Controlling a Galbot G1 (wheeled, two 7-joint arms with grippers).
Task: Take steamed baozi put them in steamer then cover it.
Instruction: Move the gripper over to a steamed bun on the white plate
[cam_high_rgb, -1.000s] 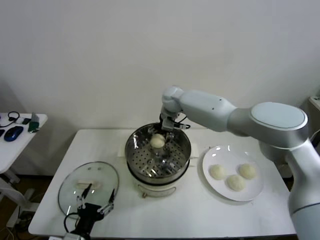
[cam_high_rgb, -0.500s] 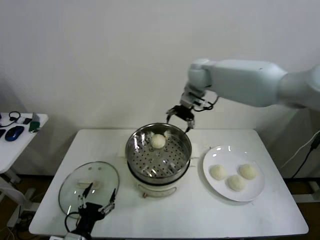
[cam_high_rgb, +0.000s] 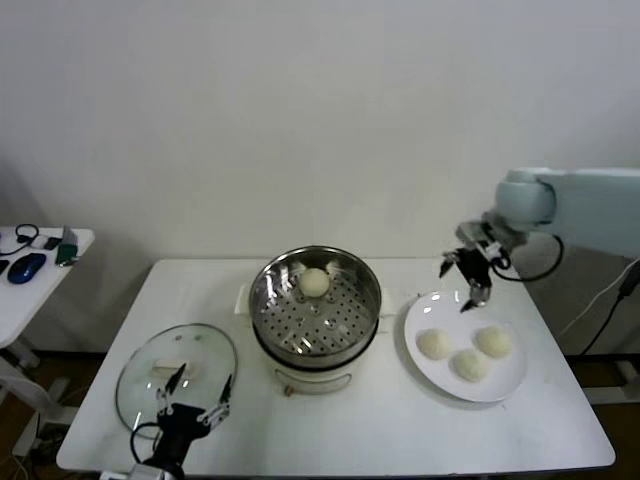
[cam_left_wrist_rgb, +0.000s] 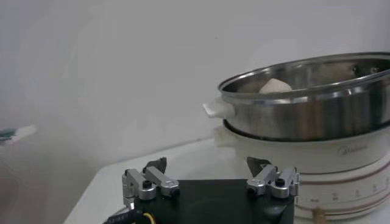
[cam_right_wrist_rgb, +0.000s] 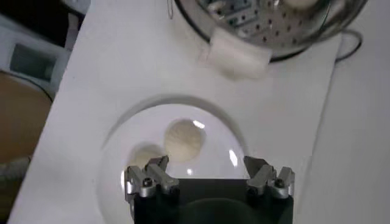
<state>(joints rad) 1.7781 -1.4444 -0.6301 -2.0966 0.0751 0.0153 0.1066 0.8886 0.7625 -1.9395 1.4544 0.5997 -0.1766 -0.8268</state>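
The steamer (cam_high_rgb: 315, 312) stands mid-table with one baozi (cam_high_rgb: 315, 282) on the far side of its perforated tray. Three more baozi (cam_high_rgb: 470, 364) lie on a white plate (cam_high_rgb: 420, 318) to its right. My right gripper (cam_high_rgb: 457, 288) hangs open and empty above the plate's far rim. In the right wrist view my right gripper (cam_right_wrist_rgb: 206, 163) has two baozi (cam_right_wrist_rgb: 184, 139) below it. The cover (cam_high_rgb: 190, 352) lies flat at the front left. My left gripper (cam_high_rgb: 193, 395) stays open at its near edge, low and level with the steamer (cam_left_wrist_rgb: 304, 109) in the left wrist view.
A small side table (cam_high_rgb: 45, 270) with a mouse and cables stands off the left end. The steamer's white side handle (cam_right_wrist_rgb: 239, 55) sticks out toward the plate. A wall runs close behind the table.
My right arm has swung from over the steamer to the right, ending above the plate, with the jaws open throughout. The baozi stays in the steamer. My left arm has not moved.
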